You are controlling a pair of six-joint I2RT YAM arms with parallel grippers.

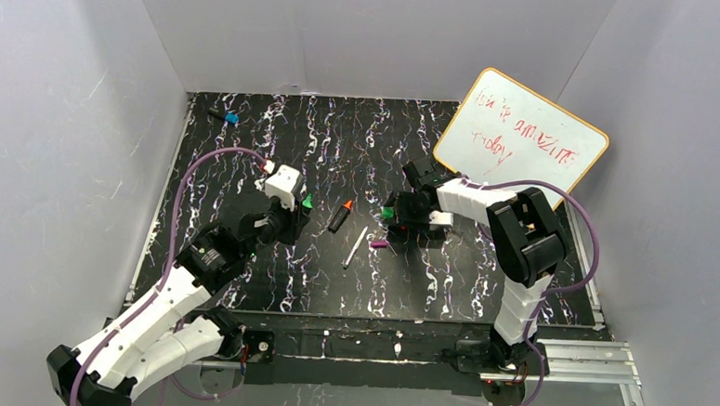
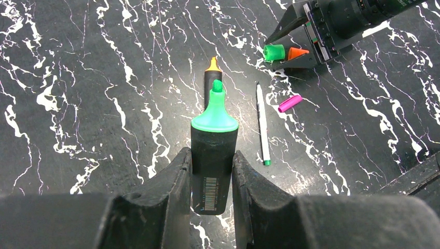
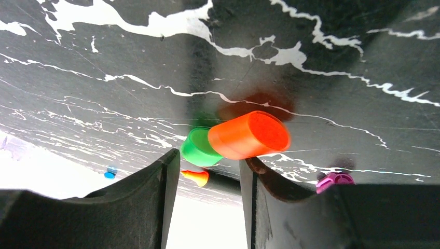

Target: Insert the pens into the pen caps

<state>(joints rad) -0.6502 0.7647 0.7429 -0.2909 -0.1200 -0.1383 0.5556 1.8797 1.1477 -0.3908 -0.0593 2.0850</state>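
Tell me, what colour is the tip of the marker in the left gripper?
Green. The marker shows best in the left wrist view.

The whiteboard (image 1: 524, 135) bears red handwriting, only partly legible, seemingly "is amazing today". The green marker (image 2: 214, 145) carries a barcode label (image 2: 210, 190), its digits unreadable.

Top cam overhead, rear; wrist cams low, close; all share green cap (image 2: 274, 52).

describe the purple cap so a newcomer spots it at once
Find the whiteboard at far right, then the right gripper before it. The purple cap lies just nearer, by the white pen: the only magenta piece around.
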